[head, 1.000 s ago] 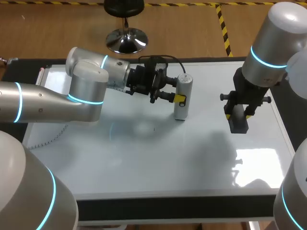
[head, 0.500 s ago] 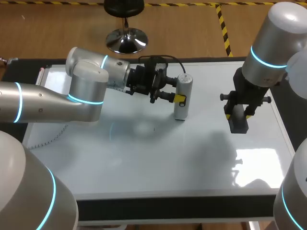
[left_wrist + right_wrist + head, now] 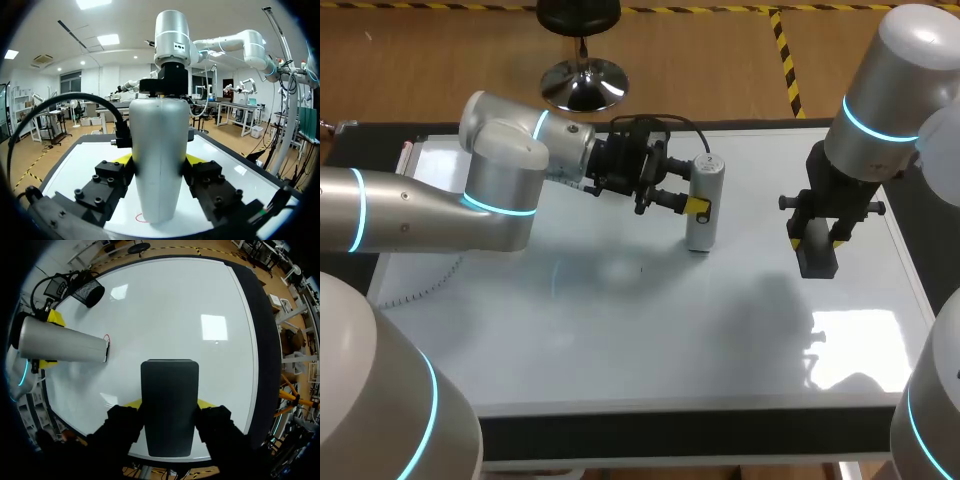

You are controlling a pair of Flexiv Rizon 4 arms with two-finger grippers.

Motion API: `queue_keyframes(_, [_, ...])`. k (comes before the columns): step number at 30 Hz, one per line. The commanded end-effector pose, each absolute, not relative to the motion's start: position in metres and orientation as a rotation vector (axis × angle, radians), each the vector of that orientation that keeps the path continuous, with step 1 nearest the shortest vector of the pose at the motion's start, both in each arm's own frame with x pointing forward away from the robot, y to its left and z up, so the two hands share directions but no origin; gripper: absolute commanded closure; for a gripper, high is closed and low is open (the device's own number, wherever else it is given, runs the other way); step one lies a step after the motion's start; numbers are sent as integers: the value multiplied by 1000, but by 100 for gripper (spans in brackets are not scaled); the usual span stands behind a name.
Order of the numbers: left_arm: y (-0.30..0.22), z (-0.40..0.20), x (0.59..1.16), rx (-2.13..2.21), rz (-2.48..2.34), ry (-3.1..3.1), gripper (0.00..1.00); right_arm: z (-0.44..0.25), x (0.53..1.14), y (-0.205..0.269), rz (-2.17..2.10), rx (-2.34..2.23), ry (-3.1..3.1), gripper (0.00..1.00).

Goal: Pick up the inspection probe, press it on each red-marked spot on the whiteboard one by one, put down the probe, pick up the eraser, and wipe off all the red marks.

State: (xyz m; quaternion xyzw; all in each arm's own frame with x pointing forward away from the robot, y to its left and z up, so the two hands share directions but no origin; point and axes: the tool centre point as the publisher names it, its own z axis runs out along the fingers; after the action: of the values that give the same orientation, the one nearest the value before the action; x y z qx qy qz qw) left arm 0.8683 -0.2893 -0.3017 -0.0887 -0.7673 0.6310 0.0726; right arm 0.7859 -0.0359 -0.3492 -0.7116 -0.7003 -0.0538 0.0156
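Note:
The inspection probe (image 3: 703, 205), a silver cylinder, stands upright on the whiteboard (image 3: 650, 330) at back centre. My left gripper (image 3: 692, 206) comes in sideways and is shut on its middle, with a yellow tip on each side. In the left wrist view the probe (image 3: 159, 155) fills the space between the fingers, and its lower end sits right beside a small red mark (image 3: 141, 218). The right wrist view also shows that red mark (image 3: 107, 340) at the probe's (image 3: 62, 346) tip. My right gripper (image 3: 817, 240) points down at the board's right side, shut on the black eraser (image 3: 817, 258), (image 3: 169, 400).
A black table border (image 3: 670, 435) runs along the whiteboard's front edge. A pale beaded cord (image 3: 415, 295) lies at the board's left edge, under my left arm. Bare whiteboard stretches between the two grippers and towards the front.
My left arm has shifted very slightly, carrying the probe a touch to the right. The right arm and the eraser have not moved.

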Motion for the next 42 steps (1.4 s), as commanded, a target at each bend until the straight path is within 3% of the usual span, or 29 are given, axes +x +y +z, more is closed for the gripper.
queue_keyframes(1, [-290, -288, 868, -292, 1871, -2331, 100, -349, 786, -37, -170, -2212, -2179, 100])
queue_keyframes(13, [-294, -253, 872, -340, 1858, -2332, 100, -349, 786, -37, -170, -2212, -2179, 100])
queue_keyframes(42, [-260, -244, 853, -272, 1866, -2301, 100, -349, 786, -37, -170, -2212, -2179, 100])
